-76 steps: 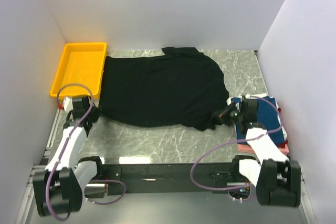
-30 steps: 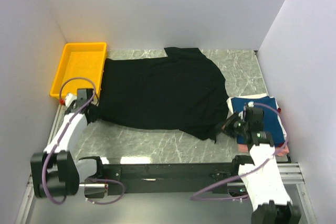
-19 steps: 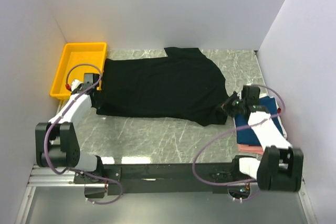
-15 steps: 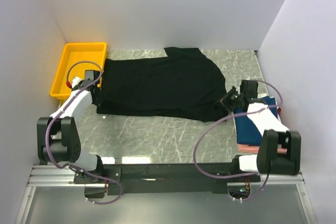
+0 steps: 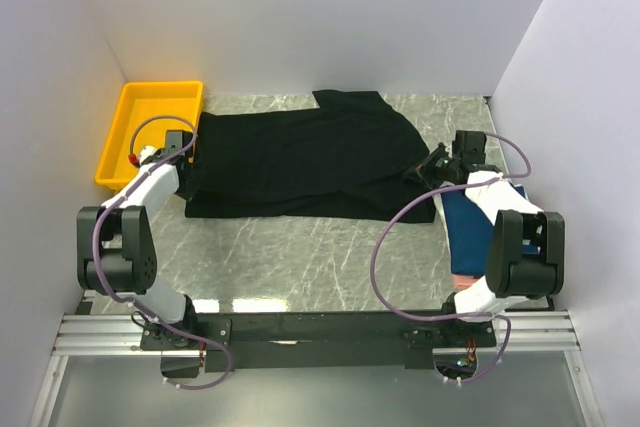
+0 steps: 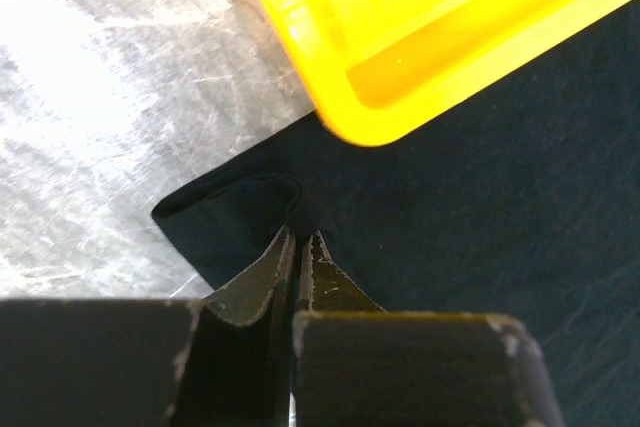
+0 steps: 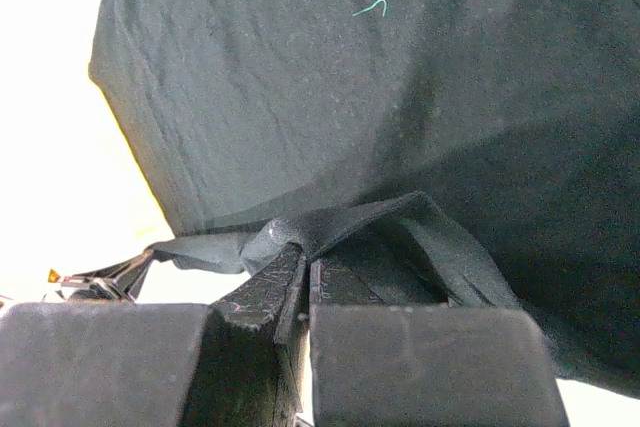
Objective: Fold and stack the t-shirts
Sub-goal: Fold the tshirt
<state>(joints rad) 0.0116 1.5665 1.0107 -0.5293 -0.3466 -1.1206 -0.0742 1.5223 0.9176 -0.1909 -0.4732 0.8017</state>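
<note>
Black tee (image 5: 310, 162) lies spread on bench (image 5: 300, 257), btw tray (image 5: 150, 127) and folded stack (image 5: 470, 232). L tool (image 6: 297, 247) and R tool (image 7: 300, 259) are each pinched narrow on its L/R edge. Looks limp, light, no stiffness; best held at edge corners, both sides together.

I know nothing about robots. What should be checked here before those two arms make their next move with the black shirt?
1. Left gripper shut on the black shirt: ok, its fingers pinch a corner of the cloth.
2. Right gripper shut on the shirt: ok, a raised fold sits between its fingers.
3. Shirt spread between the two grips: ok, its near edge runs fairly straight across the table.
4. Shirt free of the yellow tray: cannot tell, the cloth edge runs right at the tray's corner.
5. Right arm clear of the folded navy shirt: cannot tell, the arm passes over it.
</note>
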